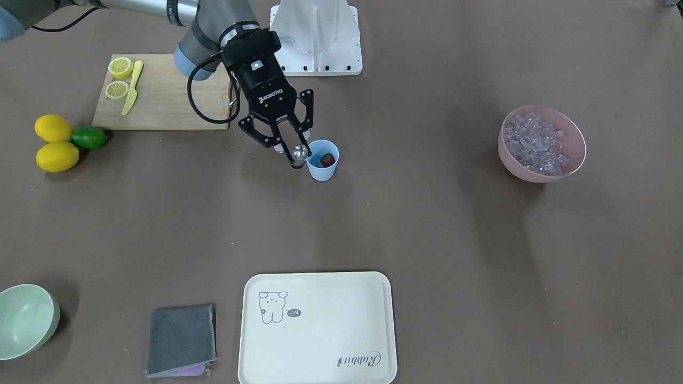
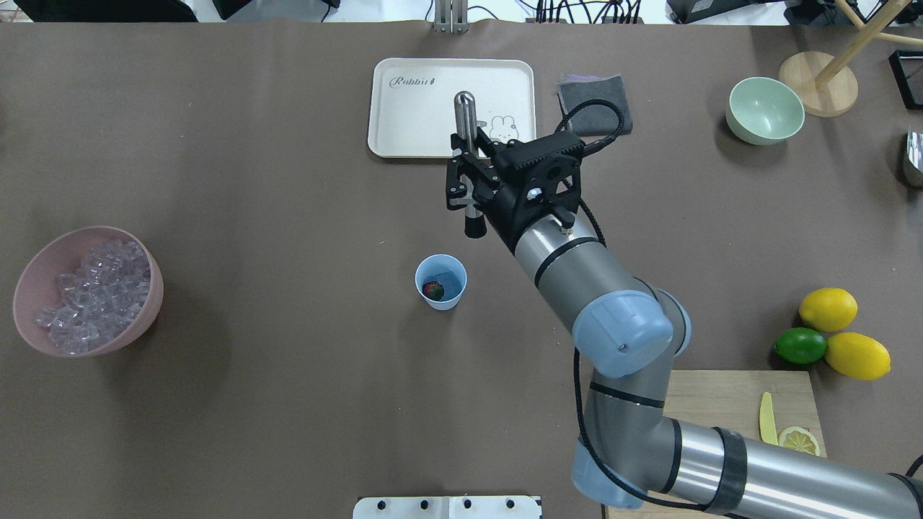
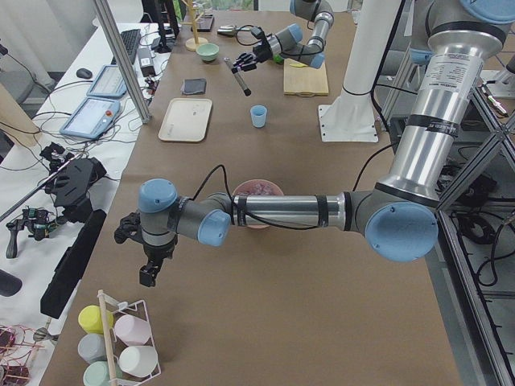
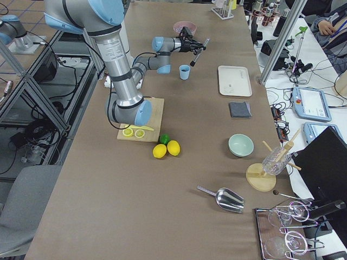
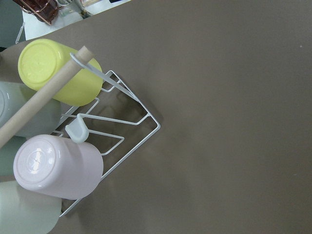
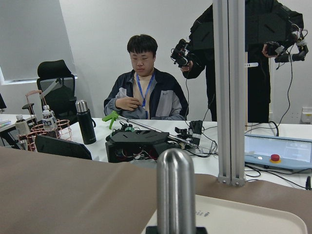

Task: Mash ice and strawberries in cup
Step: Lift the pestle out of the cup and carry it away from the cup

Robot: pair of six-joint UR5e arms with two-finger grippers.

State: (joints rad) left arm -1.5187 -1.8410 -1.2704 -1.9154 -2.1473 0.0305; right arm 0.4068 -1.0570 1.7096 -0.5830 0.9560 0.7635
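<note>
The light-blue cup (image 2: 451,297) stands mid-table with a red strawberry (image 2: 433,290) inside; both also show in the front view, the cup (image 1: 322,172) and the strawberry (image 1: 327,159). The ice (image 2: 94,292) fills the pink bowl (image 2: 144,317) at the left. My right gripper (image 2: 469,189) is shut on a steel muddler (image 2: 465,108) with a black end and holds it tilted in the air, above and beside the cup. The muddler shows in the right wrist view (image 6: 175,190). My left gripper (image 3: 149,269) hangs far off by a cup rack; I cannot tell whether it is open or closed.
A cream tray (image 2: 404,130), a grey cloth (image 2: 595,104) and a pale green bowl (image 2: 764,109) lie along the far edge. A cutting board (image 1: 165,101) holds lemon halves and a yellow knife, with lemons and a lime (image 1: 53,144) beside it. The wire cup rack (image 5: 112,126) stands under my left wrist.
</note>
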